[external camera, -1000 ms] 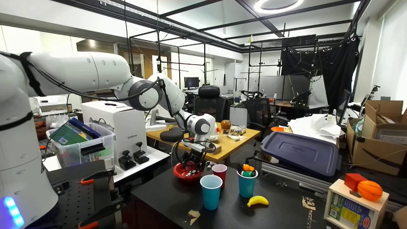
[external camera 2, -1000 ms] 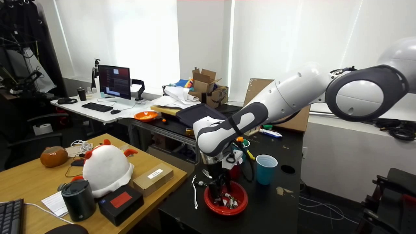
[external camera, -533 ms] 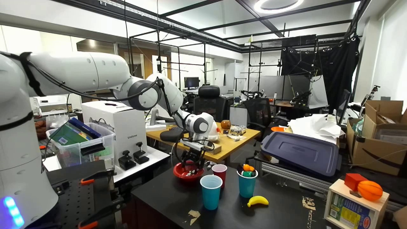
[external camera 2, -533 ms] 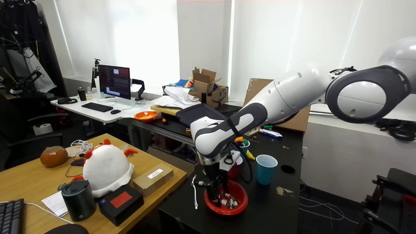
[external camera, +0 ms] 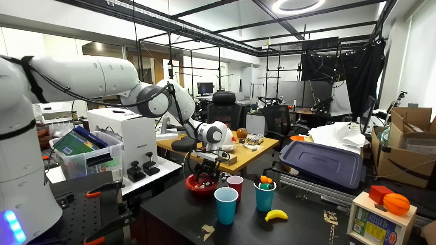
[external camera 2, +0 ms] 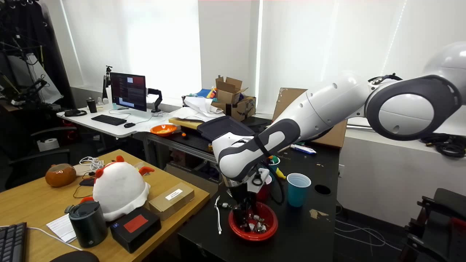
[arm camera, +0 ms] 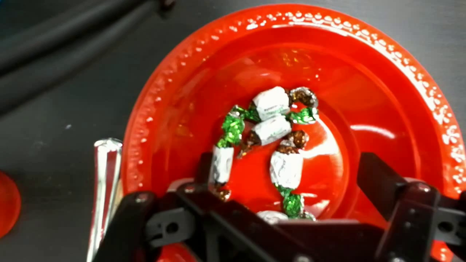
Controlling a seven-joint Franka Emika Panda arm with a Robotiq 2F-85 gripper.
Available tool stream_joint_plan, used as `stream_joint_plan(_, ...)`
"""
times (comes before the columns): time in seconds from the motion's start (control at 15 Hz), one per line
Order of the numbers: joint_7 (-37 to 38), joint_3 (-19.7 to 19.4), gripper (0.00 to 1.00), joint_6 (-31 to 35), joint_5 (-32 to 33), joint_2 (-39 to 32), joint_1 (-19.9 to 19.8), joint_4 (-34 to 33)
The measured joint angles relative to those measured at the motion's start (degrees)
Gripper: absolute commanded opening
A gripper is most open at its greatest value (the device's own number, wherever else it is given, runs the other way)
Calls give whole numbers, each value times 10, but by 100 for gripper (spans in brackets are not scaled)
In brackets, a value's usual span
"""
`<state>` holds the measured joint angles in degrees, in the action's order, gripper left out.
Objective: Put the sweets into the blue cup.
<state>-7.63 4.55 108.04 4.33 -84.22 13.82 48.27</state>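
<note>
Sweets (arm camera: 286, 169): at least five, wrapped in white with twisted green and brown foil ends. Located in a red bowl (arm camera: 393, 94), below and ahead of the fingers (arm camera: 378, 182); one lies in the gap between them, another right alongside one fingertip, where contact cannot be made out. One more is partly hidden by the fingers.

Fingers: spread wide, pointing down into the bowl, with nothing in hold.

Blue cup (external camera: 226, 209): upright on the black table (external camera: 252, 233), outside the bowl, apart from the fingers.

Red cup (external camera: 236, 184): upright, near the bowl, closer to the fingers than the blue cup.

Second blue cup (external camera: 264, 200): further from the fingers, with colourful items (external camera: 265, 186) in it; which blue cup is meant cannot be settled, the nearer seeming likelier.

Metal cutlery handle (arm camera: 105, 182): just beside the bowl, off to one side of the fingers.

Handling, as judged: each sweet light, probably firm at the core, not fragile; wrapper likely slick, foil twists soft and apt to crumple or slip out. Best hold: across the white middle of the sweet in the gap, since its length runs roughly across the closing direction. Twists: poor purchase.
</note>
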Motion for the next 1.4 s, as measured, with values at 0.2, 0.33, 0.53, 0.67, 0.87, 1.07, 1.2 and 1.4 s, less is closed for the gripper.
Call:
stream_joint_plan(0.2,0,-12,100,0,10,0,0,-5)
stream_joint_plan(0.33,0,-16,100,0,15,0,0,-6)
stream_joint_plan(0.53,0,-16,100,1,16,0,1,-8)
stream_joint_plan(0.67,0,-16,100,6,17,0,3,-8)
stream_joint_plan(0.87,-6,-12,100,14,17,0,6,-8)
stream_joint_plan(1.07,-13,-7,100,14,17,-2,9,-3)
stream_joint_plan(1.2,-14,-6,100,14,16,-3,9,0)
stream_joint_plan(1.4,-14,-6,100,14,16,-3,8,2)
